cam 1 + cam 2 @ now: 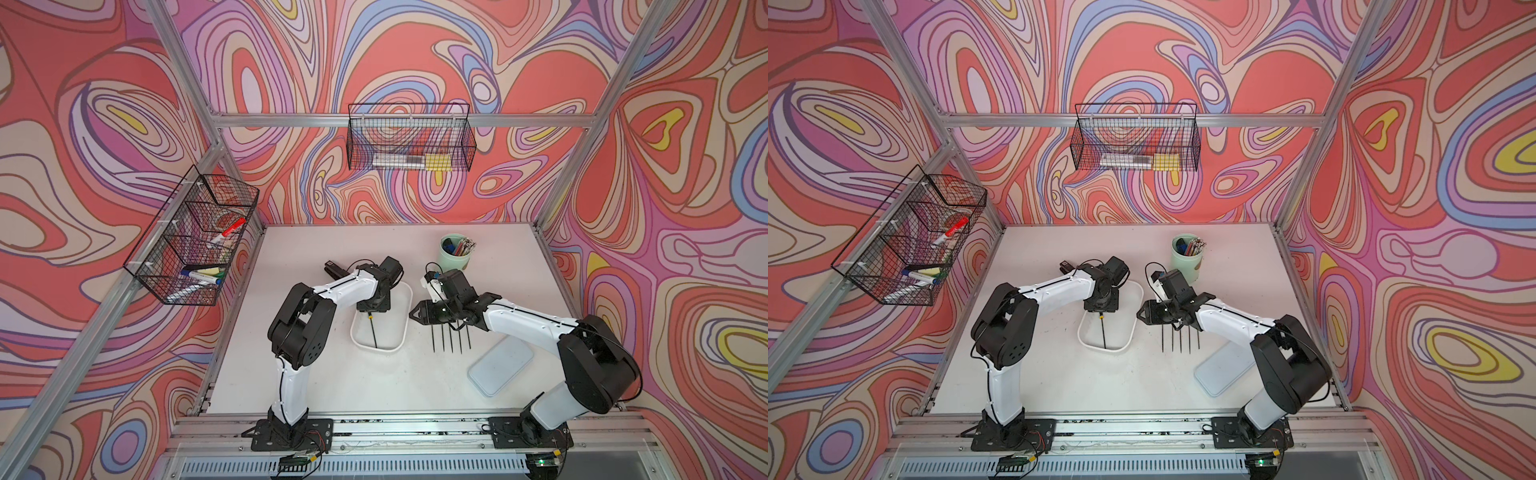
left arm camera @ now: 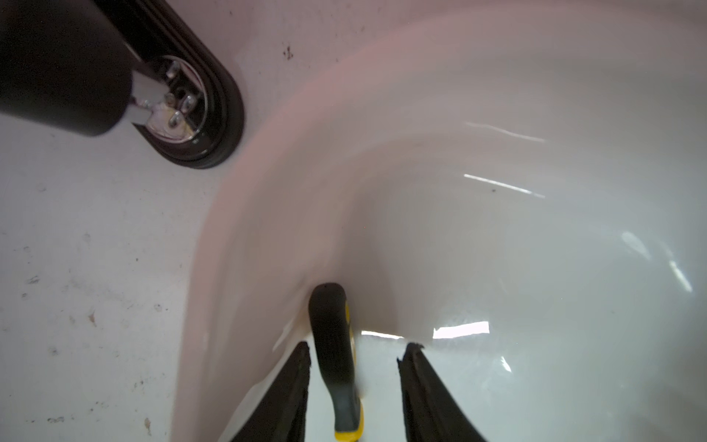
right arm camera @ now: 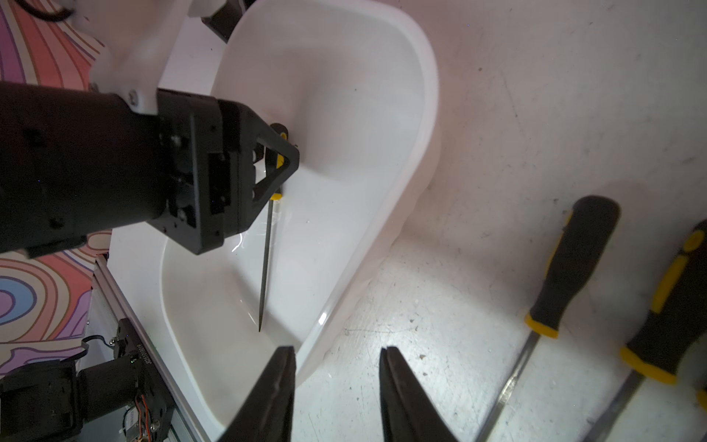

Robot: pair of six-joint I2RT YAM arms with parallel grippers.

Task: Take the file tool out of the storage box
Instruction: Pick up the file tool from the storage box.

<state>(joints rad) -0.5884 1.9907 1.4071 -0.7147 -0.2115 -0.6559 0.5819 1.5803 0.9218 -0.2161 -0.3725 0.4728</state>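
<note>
White table (image 1: 332, 374): storage box (image 3: 363, 114) holds slim dark file tool (image 3: 266, 260); left end effector (image 2: 354, 348), right end effector (image 3: 336, 350) spread.

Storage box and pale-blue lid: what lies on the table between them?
A row of five files lies between the storage box and the lid, seen in both top views.

Items counted: one white box (image 3: 427, 126); one file (image 3: 266, 264) inside it, handle between the jaws of the left gripper (image 2: 354, 352); five more files (image 1: 451, 340) in a row just beside the right gripper (image 3: 336, 352); one pale-blue lid (image 1: 500, 365); one green cup (image 1: 455, 264); two wire baskets (image 1: 166, 249) (image 1: 409, 124); one stapler (image 1: 334, 269); pencils (image 1: 465, 245) in the cup too small to count
</note>
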